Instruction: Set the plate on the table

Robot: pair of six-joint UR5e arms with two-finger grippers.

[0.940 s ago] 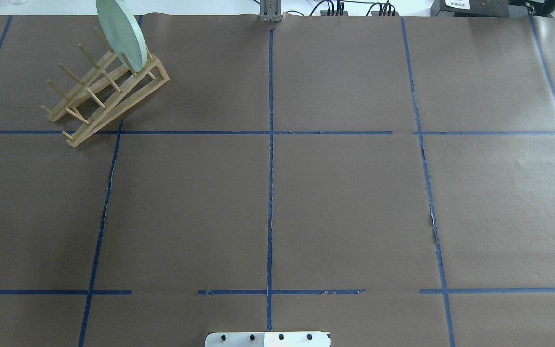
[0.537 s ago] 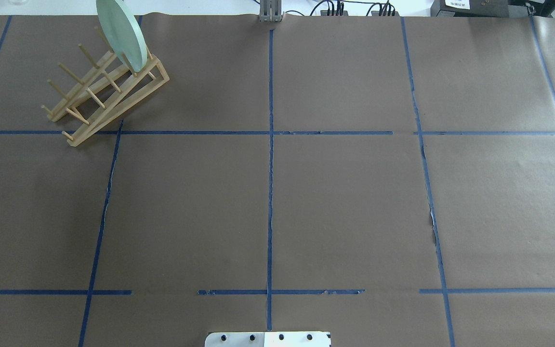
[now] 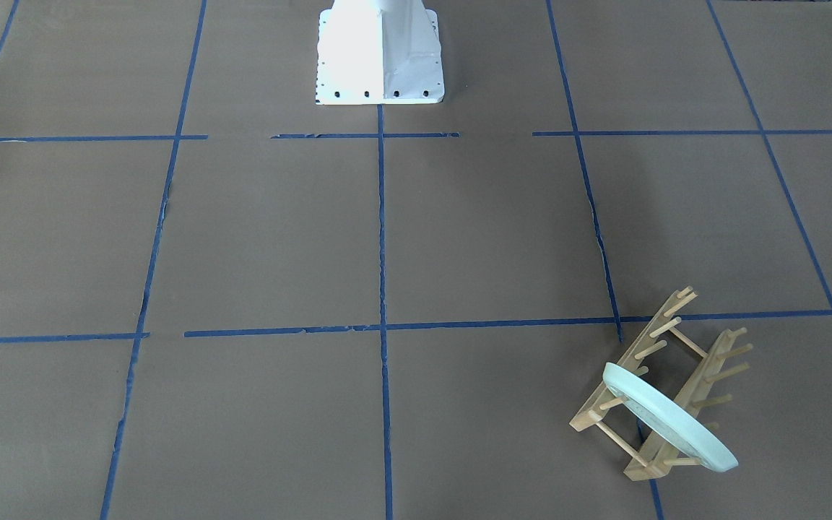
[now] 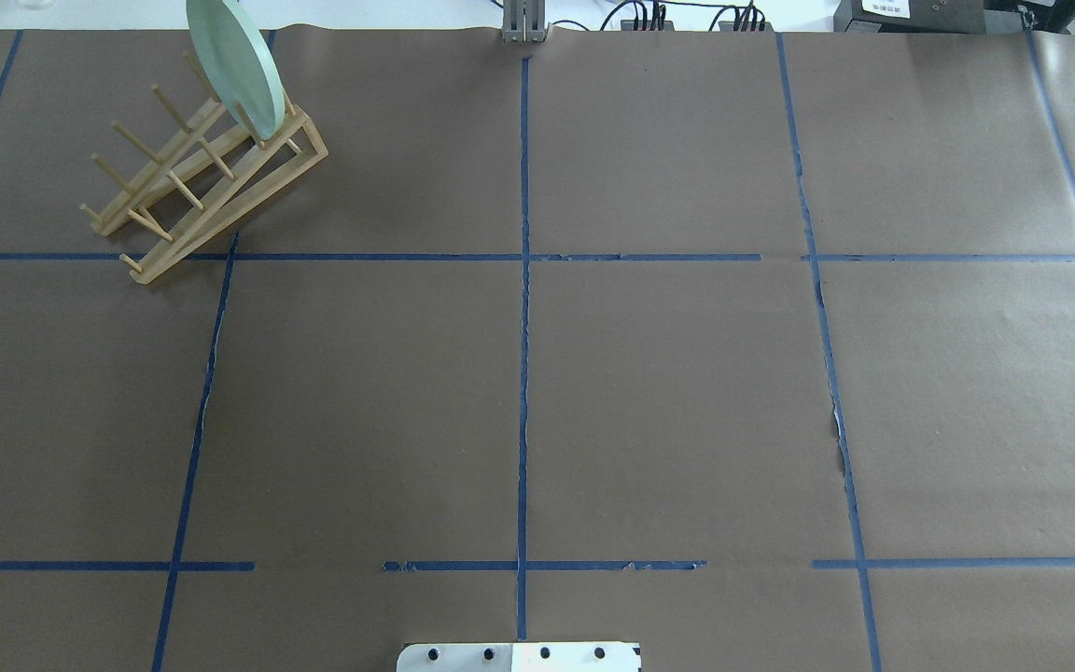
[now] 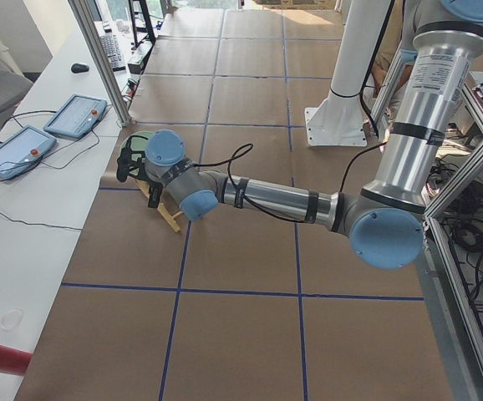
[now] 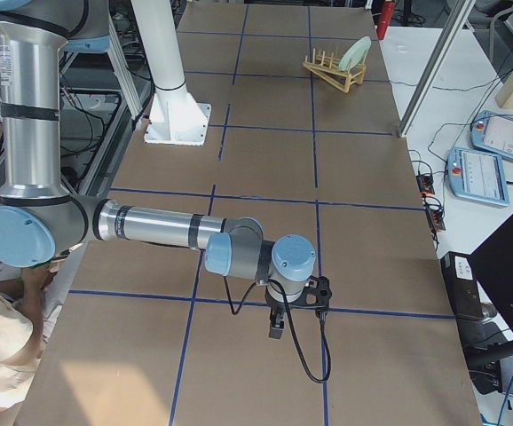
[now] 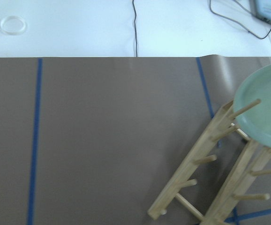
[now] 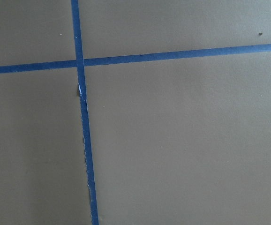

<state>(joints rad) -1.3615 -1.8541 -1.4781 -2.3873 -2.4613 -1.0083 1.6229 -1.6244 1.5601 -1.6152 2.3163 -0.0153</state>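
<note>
On your table (image 4: 668, 373), the wooden rack (image 4: 192, 201) sits at 11 o'clock in the overhead view. The plate (image 4: 237, 65) stands on edge, tilted, at the rack's far end. The left gripper (image 5: 127, 163) hovers near it, and its wrist camera shows the plate at 3 o'clock. The right gripper (image 6: 277, 327) hangs well apart. Both are open.

1. I see bright, even light over the brown-paper table (image 4: 668, 373) with blue tape lines (image 4: 523, 373); shadows are soft and faint.
2. The white metal base (image 3: 380, 50) blows out to glare in my front-facing view.
3. My left wrist view looks slightly soft around the round pale mint-green plate (image 7: 267, 93).
</note>
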